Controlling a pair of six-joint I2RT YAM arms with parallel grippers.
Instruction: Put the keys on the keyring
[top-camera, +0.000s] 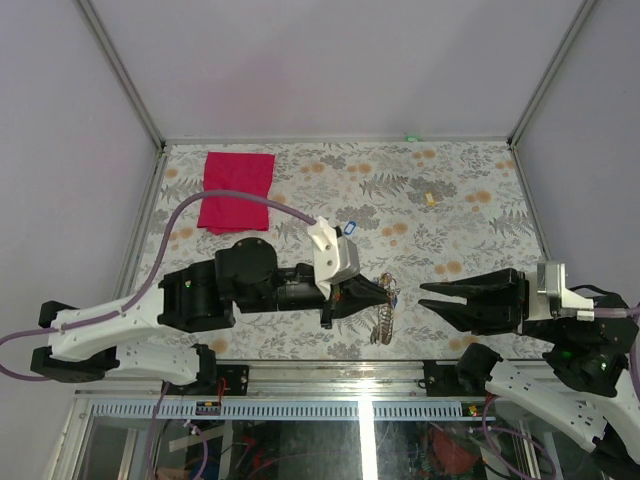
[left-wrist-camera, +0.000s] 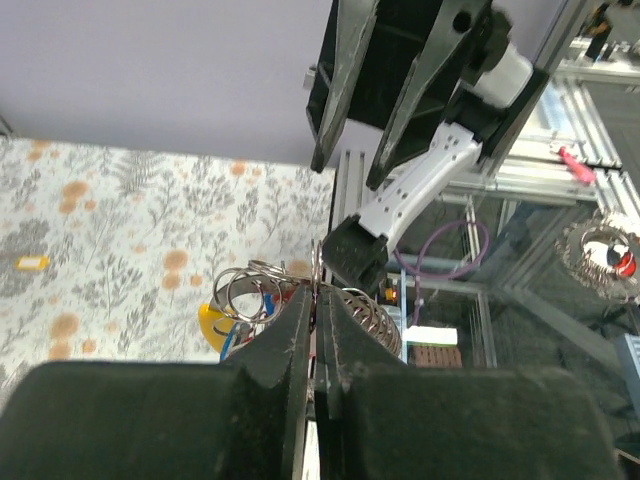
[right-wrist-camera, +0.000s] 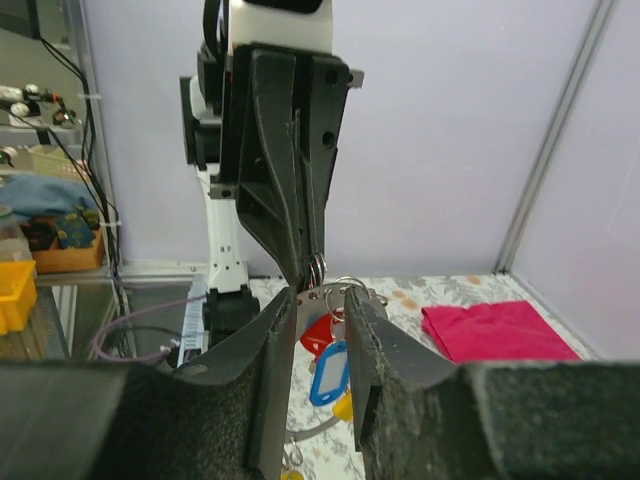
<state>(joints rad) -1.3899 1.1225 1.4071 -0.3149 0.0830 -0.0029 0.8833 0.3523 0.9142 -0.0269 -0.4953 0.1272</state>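
My left gripper (top-camera: 390, 289) is shut on a thin metal ring of the keyring (left-wrist-camera: 318, 268), holding it above the table. From the keyring hang more rings (left-wrist-camera: 245, 288), a red-tagged key (right-wrist-camera: 325, 328), a blue-tagged key (right-wrist-camera: 330, 372) and a yellow tag (left-wrist-camera: 211, 326). In the top view the bunch (top-camera: 383, 320) dangles below the left fingertips. My right gripper (top-camera: 424, 295) faces it from the right, open. Its fingers (right-wrist-camera: 282, 330) stand just short of the hanging keys, gripping nothing. A small blue tag (top-camera: 349, 228) shows on the table behind the left wrist.
A red cloth (top-camera: 237, 190) lies at the back left of the flowered table (top-camera: 470, 215). A small yellow tag lies at the back right. Metal frame posts and purple walls bound the table on three sides.
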